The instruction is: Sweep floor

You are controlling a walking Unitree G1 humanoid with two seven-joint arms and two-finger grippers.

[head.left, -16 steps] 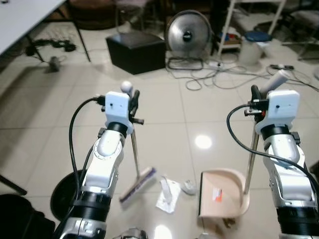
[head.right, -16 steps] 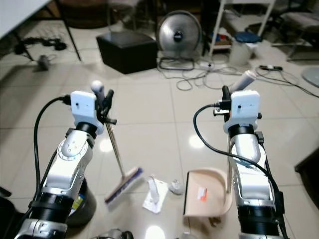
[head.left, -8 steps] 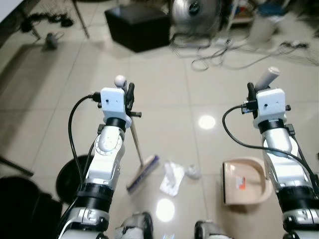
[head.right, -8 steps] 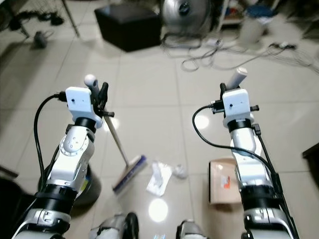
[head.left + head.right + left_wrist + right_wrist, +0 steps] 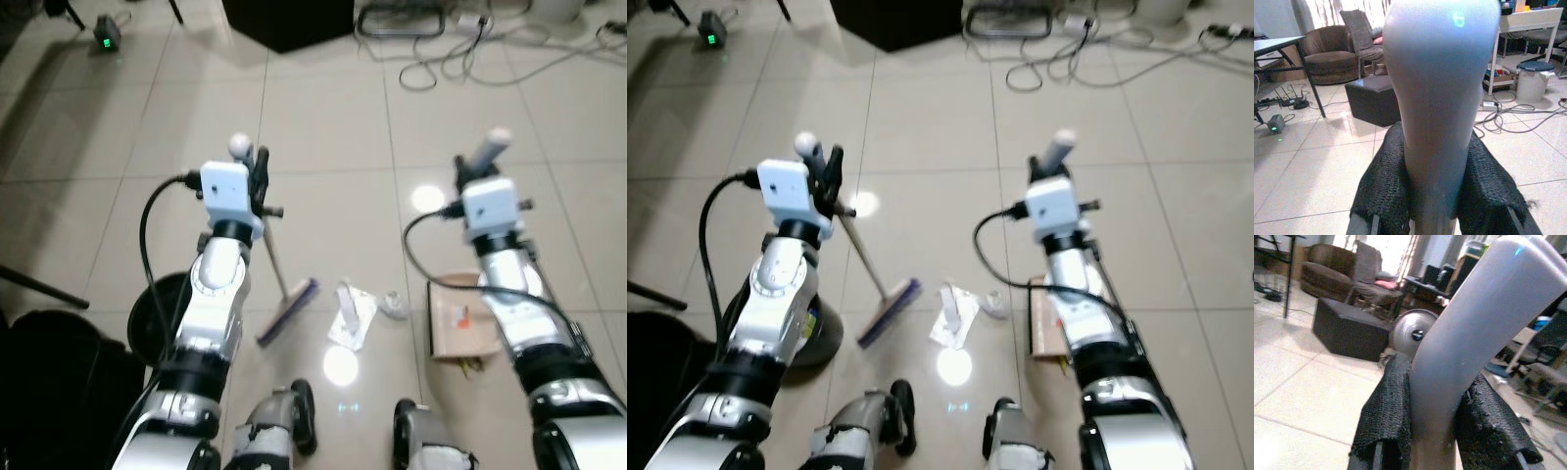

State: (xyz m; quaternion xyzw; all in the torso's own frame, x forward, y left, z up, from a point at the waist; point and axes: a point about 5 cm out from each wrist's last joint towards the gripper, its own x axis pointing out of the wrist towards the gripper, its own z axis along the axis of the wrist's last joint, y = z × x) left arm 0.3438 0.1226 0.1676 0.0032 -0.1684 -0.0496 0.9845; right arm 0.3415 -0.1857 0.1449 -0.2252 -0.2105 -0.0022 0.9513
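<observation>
Risk at this stage: with your left gripper (image 5: 1432, 205) clamped on the broom (image 5: 286, 313) and your right gripper (image 5: 1442, 431) clamped on the dustpan (image 5: 453, 321), crumpled paper (image 5: 353, 311) between them may skid past the dustpan if swept fast.

Silver arms, white wrist boxes, black cables, black mesh-padded fingers (image 5: 1385, 186).

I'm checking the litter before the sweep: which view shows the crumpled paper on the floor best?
The left eye view: the crumpled paper lies unobstructed between the broom head and the dustpan. The right eye view shows it likewise; both wrist views show gripped handles instead.
</observation>
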